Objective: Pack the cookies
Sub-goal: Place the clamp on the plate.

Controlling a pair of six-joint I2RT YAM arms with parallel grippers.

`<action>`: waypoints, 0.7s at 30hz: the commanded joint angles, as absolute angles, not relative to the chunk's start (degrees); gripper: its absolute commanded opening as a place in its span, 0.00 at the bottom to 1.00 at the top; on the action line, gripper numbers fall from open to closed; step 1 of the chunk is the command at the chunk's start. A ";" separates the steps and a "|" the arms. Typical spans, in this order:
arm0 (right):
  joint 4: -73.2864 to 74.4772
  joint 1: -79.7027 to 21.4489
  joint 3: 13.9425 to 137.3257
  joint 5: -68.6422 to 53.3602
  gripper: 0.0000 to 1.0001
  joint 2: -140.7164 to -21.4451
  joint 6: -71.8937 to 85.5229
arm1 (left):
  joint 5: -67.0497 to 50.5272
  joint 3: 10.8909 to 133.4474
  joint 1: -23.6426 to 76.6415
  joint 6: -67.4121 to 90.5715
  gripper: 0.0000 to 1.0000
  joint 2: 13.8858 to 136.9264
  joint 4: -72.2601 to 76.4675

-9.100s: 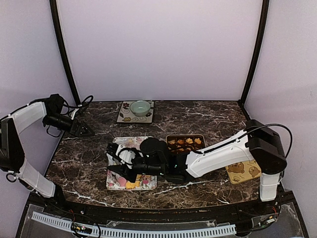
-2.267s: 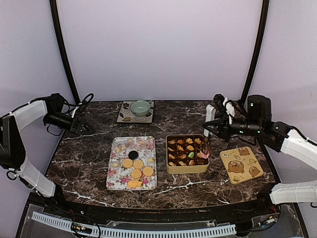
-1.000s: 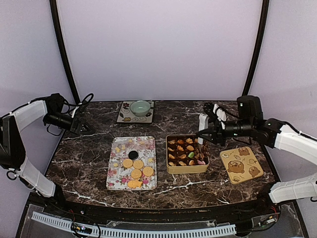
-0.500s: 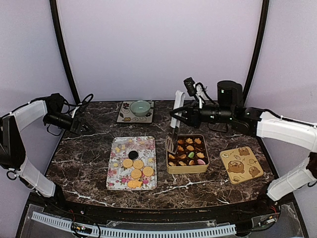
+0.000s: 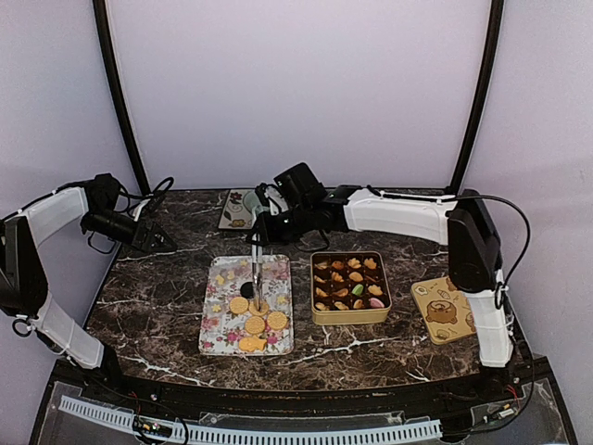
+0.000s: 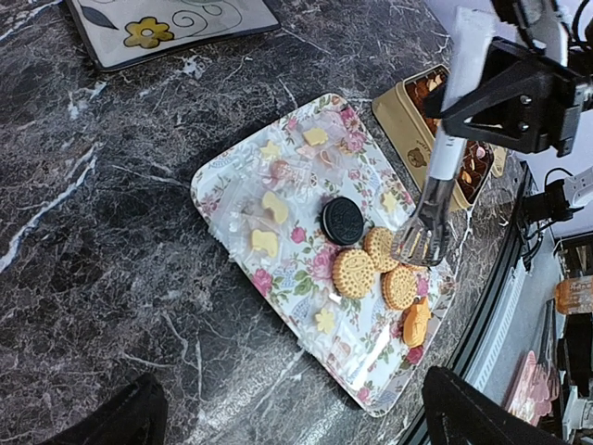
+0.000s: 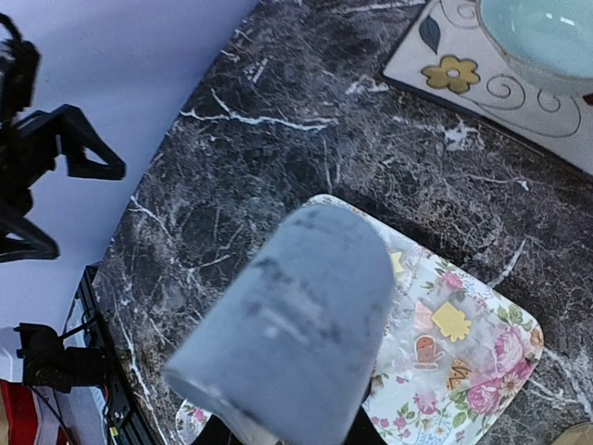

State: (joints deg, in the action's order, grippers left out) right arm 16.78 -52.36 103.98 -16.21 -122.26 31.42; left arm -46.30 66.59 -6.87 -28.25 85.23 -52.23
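Observation:
Several round golden cookies [image 5: 256, 315] and one dark cookie [image 5: 249, 289] lie on the floral tray [image 5: 222, 338]. More cookies [image 5: 350, 283] fill the compartments of the gold tin [image 5: 350, 317]. My right gripper [image 5: 263, 221] is shut on white-handled tongs [image 5: 257, 269], which hang down over the tray. Their metal tips [image 6: 422, 243] hover just above the golden cookies [image 6: 371, 269], beside the dark one [image 6: 343, 220]. The tongs' handle [image 7: 296, 343] blocks the lower middle of the right wrist view. My left gripper [image 5: 159, 243] stands open at the table's far left, its fingers [image 6: 139, 417] empty.
A green bowl [image 7: 547, 37] sits on a flowered tile [image 6: 167, 23] at the back, partly behind my right arm. The tin's lid [image 5: 443, 315], printed with bears, lies right of the tin, next to the right arm's upright link.
My right arm has swung left with the tongs, from over the tin to over the floral tray. The left arm has not moved.

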 commanded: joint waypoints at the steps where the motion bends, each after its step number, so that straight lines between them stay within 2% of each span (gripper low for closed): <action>1: 27.88 -53.16 115.30 -12.68 0.17 -130.48 36.43 | -46.20 65.96 -7.21 -28.23 0.99 83.09 -51.54; 6: 28.05 -53.32 117.07 -12.02 0.22 -135.52 40.27 | -46.41 64.94 -7.20 -28.38 0.99 82.24 -50.79; 13: 27.52 -53.27 119.52 -9.65 0.44 -137.09 42.38 | -46.40 63.99 -7.15 -28.65 0.99 82.00 -50.10; 19: 29.53 -52.74 123.41 -8.76 0.50 -138.25 41.92 | -46.42 63.54 -7.16 -28.69 0.99 81.65 -49.76; 21: 29.47 -52.57 123.25 -8.75 0.57 -137.97 42.10 | -46.45 63.32 -7.16 -28.71 0.99 81.65 -49.62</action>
